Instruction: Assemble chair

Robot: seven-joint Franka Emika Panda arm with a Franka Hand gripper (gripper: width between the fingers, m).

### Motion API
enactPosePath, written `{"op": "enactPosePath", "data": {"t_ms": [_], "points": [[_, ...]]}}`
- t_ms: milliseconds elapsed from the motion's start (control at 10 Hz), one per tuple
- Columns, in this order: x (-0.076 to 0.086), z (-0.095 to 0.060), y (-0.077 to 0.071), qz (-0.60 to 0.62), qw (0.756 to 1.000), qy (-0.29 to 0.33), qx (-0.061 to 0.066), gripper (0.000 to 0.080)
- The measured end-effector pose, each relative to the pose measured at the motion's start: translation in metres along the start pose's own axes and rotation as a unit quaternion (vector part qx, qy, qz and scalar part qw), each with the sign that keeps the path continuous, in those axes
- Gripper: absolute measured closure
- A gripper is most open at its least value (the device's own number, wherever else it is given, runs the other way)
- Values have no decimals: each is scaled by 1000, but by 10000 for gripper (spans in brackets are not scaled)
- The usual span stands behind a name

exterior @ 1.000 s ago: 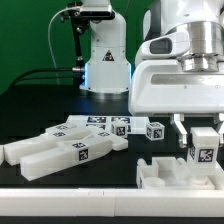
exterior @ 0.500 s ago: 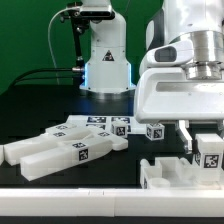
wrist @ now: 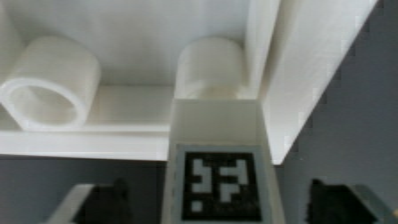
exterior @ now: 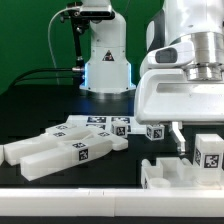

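Upright chair piece (exterior: 207,152), square black-white tag (wrist: 217,185) on face; gripper (wrist: 217,206) jaws spread, gap each side; loose pieces (exterior: 70,148) well apart.

You see a white bar (wrist: 217,125) running along the middle of the view, with a square black-and-white tag (wrist: 217,182) facing the camera. The gripper (wrist: 217,205) straddles it: its dark fingers (wrist: 103,205) stand one on each side, with a gap between each and the bar. Beyond the bar's far end sits a larger white piece (wrist: 107,125) with two rounded pegs, a thick one (wrist: 54,85) and a slimmer one (wrist: 214,65) in line with the bar. A flat white wall (wrist: 267,40) stands beside the slimmer peg, with dark tabletop (wrist: 347,90) past it.
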State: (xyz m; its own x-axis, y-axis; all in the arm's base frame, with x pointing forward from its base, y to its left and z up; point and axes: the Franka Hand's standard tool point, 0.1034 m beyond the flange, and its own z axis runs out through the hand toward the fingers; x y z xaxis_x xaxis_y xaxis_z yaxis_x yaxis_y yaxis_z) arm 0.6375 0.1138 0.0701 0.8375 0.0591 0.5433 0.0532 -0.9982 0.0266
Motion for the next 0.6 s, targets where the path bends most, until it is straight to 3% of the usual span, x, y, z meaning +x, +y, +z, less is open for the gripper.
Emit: {"op": "enactPosePath", "data": {"t_ms": [100, 200, 400, 600], "points": [[0, 0, 0, 0, 1000, 0, 0, 191], [4, -2, 4, 8, 1000, -27, 2, 162], [15, -7, -7, 26, 990, -139, 13, 152], [24, -5, -3, 29, 981, -192, 13, 151]]}}
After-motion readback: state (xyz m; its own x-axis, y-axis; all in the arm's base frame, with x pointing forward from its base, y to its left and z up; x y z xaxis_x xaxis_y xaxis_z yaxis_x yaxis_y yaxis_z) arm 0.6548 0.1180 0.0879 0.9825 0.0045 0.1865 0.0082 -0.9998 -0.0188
